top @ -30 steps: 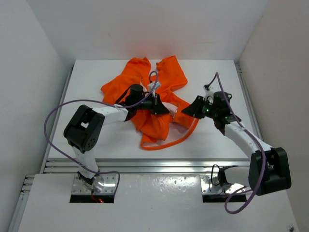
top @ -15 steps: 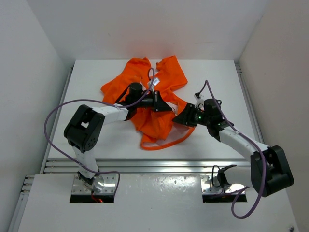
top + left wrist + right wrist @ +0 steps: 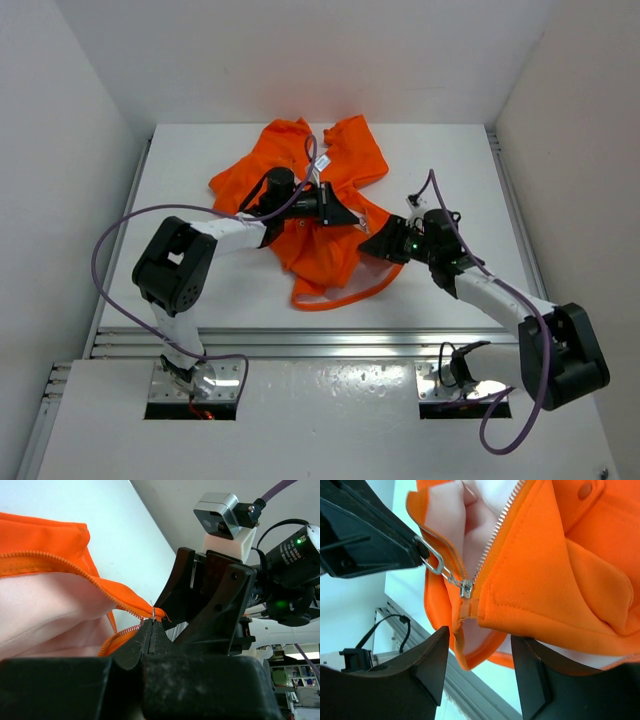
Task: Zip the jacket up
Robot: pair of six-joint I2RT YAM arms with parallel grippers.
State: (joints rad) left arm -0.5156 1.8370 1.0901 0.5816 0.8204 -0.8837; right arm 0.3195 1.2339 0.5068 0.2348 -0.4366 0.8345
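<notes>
Zipper pull (image 3: 436, 560) pinched by outstretched left claw (image 3: 151, 625); right claw (image 3: 480, 637) spread, facing it

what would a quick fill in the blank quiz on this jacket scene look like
1. The jacket is bright ____ with a pale pink lining.
2. The left pincer is ____ on the zipper pull.
3. The right pincer is ____, one finger on each side of the jacket's bottom edge.
4. The jacket lies on a ____ table.

Missing words: orange, shut, open, white
</notes>
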